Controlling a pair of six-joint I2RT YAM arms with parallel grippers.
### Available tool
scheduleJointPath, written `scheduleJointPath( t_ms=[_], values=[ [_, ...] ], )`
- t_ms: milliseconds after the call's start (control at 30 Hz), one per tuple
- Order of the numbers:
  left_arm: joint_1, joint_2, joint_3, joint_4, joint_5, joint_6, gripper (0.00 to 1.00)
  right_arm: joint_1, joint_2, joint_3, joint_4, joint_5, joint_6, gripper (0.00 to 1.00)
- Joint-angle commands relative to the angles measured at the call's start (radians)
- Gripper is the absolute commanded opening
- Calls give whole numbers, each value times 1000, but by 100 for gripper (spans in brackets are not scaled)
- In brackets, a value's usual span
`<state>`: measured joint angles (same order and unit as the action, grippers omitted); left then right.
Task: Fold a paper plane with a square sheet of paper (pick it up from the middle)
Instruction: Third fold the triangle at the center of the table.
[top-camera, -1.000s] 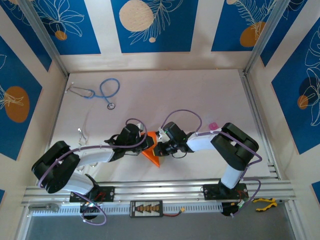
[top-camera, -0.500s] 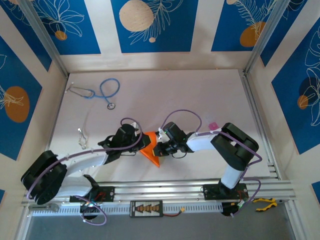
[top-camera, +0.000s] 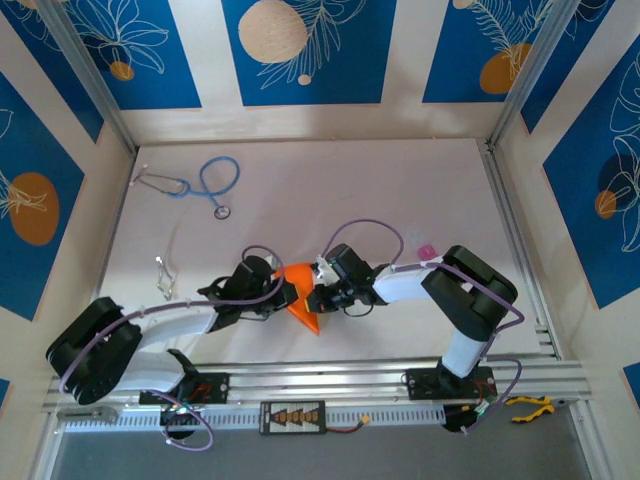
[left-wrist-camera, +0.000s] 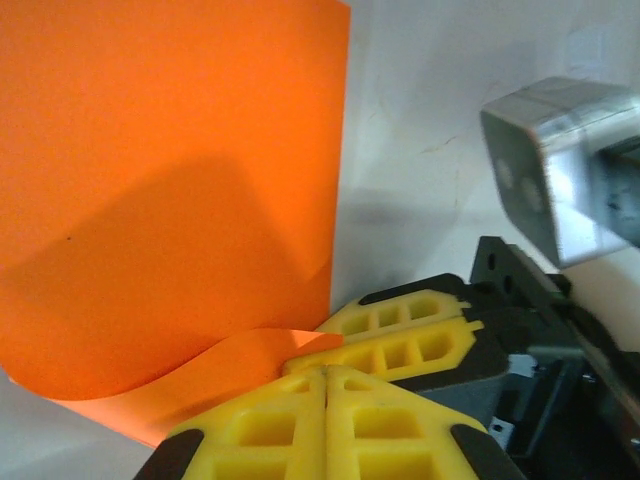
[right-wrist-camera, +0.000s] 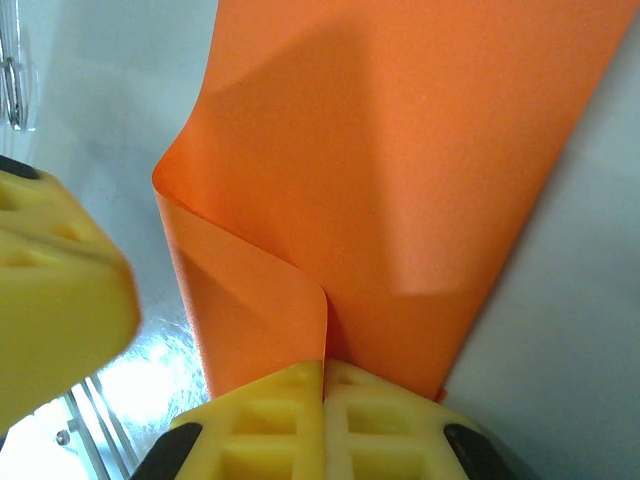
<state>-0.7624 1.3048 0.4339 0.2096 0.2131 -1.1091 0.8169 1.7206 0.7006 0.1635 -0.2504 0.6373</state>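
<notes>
The square sheet of paper (top-camera: 303, 300) is bright orange and lies doubled over on the white table, between the two grippers. In the right wrist view a rounded fold of the paper (right-wrist-camera: 400, 180) runs straight into the seam of my right gripper (right-wrist-camera: 324, 365), which is shut on it. My right gripper (top-camera: 318, 293) meets the paper from the right. My left gripper (top-camera: 284, 294) is shut, and its closed tips (left-wrist-camera: 325, 372) rest against a curled flap of the paper (left-wrist-camera: 170, 200), with no paper showing between them. The right gripper's yellow fingers (left-wrist-camera: 400, 335) sit just beyond, pinching the flap's corner.
A blue stethoscope (top-camera: 214, 181) lies at the far left of the table (top-camera: 380, 190). A small pink thing (top-camera: 425, 250) sits just beyond the right arm. A metal clip (top-camera: 162, 270) lies beyond the left arm. Aluminium rails (top-camera: 330, 378) run along the near edge.
My left arm has drawn its elbow outward and its gripper has slid slightly nearer, uncovering more of the paper's far edge. The right arm and its hold are unchanged.
</notes>
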Motion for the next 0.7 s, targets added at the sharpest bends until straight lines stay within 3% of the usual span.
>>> scheduleJointPath(
  t_ms=[0,667],
  values=[
    [0,35,-19,64,50,3,5,8,7,-3,-70,25,-10,1],
    [0,169,-78,170,48,3,5,8,11,3,-73,22,-7,1]
  ],
)
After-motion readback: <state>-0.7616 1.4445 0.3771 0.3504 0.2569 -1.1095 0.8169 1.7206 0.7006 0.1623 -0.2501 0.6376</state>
